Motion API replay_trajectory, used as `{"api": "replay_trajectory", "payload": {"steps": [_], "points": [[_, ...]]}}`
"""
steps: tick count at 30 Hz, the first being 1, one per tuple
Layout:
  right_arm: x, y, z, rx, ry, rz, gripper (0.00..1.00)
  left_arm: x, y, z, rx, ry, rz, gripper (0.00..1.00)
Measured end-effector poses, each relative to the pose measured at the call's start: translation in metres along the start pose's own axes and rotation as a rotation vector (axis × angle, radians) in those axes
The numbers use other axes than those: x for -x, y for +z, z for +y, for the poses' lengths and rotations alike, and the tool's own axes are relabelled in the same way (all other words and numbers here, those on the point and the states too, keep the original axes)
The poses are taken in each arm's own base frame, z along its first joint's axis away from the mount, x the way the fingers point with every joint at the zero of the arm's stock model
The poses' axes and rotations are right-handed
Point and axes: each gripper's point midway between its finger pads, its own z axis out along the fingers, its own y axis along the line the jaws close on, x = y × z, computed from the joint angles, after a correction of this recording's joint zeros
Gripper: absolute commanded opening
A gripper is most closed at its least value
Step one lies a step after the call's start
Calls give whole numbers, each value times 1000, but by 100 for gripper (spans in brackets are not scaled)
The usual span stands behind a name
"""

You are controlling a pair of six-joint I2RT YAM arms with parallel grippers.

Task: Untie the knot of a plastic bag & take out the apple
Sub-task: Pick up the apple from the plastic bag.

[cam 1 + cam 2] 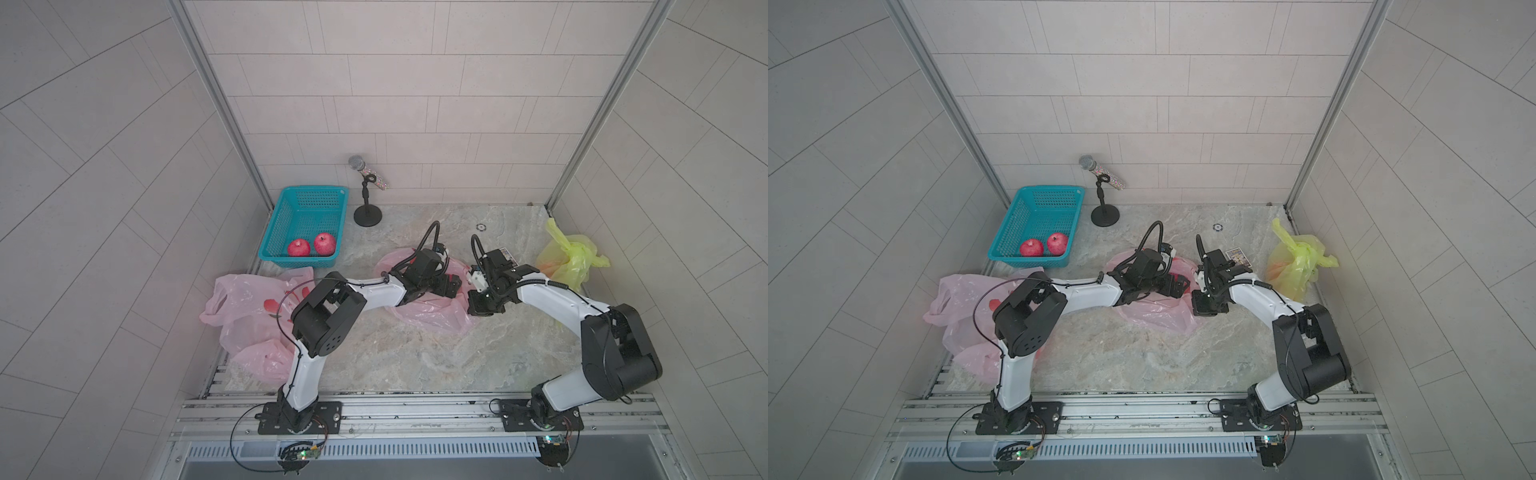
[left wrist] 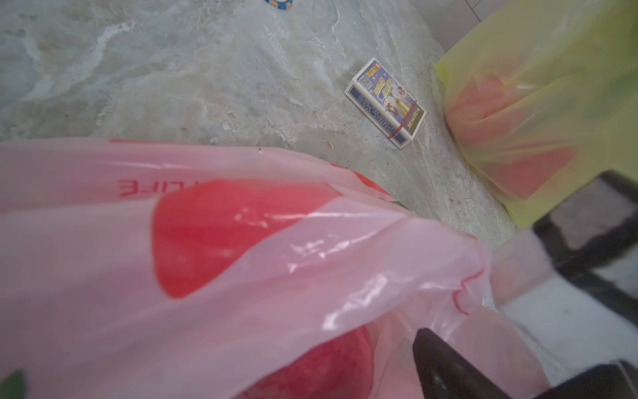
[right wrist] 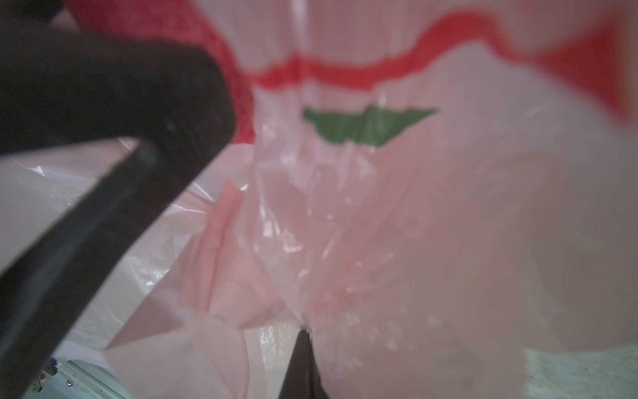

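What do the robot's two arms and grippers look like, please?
The left arm and right arm have white link shells, bulky black joint housings and black base plates. Thin black cables run along each, and a corrugated hose arches over each wrist. The left gripper and right gripper are mostly black.

A microphone stand [image 1: 368,216] stood at the back of the marbled tabletop [image 1: 415,357]. Just left of it in both top views sat a teal mesh basket [image 1: 297,262]. Right of the stand and nearer the front lay a small round disc [image 1: 481,227], perhaps a token. Farther right of the stand a small printed box [image 2: 385,103] lay flat, a red rubber band around one end.
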Motion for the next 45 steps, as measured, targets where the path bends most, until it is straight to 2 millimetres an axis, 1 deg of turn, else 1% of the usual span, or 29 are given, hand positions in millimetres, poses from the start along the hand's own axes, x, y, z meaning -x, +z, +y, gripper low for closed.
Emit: {"api": "replay_trajectory", "payload": {"steps": [3,6,11,17,20,22,25,27,29,34,37,43,44,45], "points": [[0,0,0,5,3,-1,4,-7,4,5,18,-14,21,94],[0,1,0,9,4,1,4,-12,7,9,30,-27,30,93],[-1,1,1,17,3,2,4,-9,9,10,33,-45,12,92],[-1,2,2,23,2,1,4,-4,14,8,12,-67,-20,80],[0,2,2,24,2,-1,4,-2,15,7,5,-80,-28,78],[-1,2,2,24,2,-1,4,-2,15,7,7,-85,-28,74],[-1,2,2,24,2,0,4,-2,15,9,10,-88,-29,66],[-1,2,2,24,2,-1,4,-2,14,11,16,-91,-25,57],[0,2,2,24,2,-2,4,-3,11,13,24,-95,-14,55],[1,1,0,23,9,-5,4,-13,-4,17,38,-102,66,49],[1,1,-1,22,12,-7,4,-18,-21,15,43,-89,126,41],[1,1,-1,22,14,-7,7,-20,-66,9,36,-49,171,22],[1,1,-1,23,14,-8,10,-19,-75,8,35,-41,172,16],[1,1,-1,23,13,-8,17,-17,-85,8,35,-35,169,9]]}}
